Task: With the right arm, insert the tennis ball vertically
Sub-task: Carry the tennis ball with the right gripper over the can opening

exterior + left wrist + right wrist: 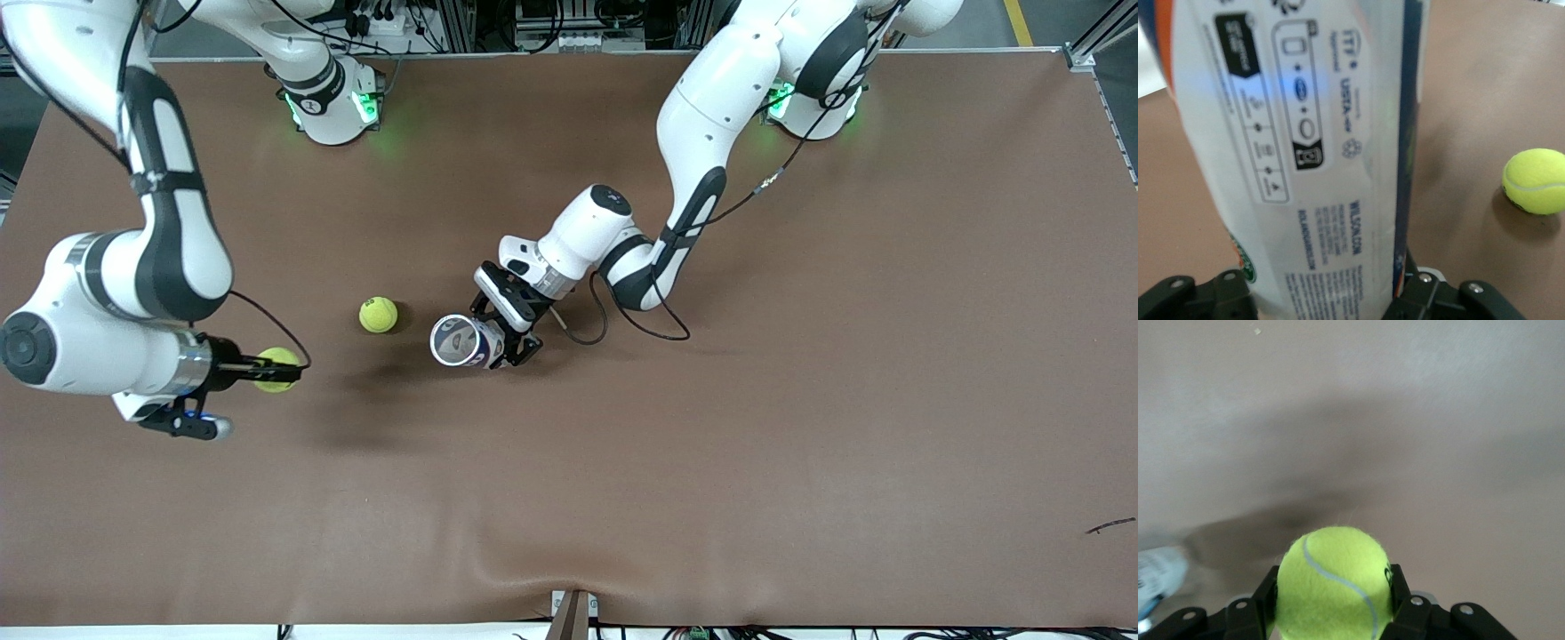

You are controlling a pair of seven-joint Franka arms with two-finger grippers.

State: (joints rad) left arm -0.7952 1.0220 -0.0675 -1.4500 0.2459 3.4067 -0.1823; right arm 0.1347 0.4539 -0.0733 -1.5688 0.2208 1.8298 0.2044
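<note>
Gripping one tennis ball over the table, my right gripper is clamped tight; my left gripper is clasping the can, another ball lying beside it.

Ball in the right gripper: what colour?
Yellow-green ball with a pale curved seam, clamped in the right gripper; the right wrist view shows it best.

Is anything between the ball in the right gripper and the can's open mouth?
Nothing visible: the right gripper holds a ball, the left gripper holds the can, and the loose ball lies off that line.
</note>
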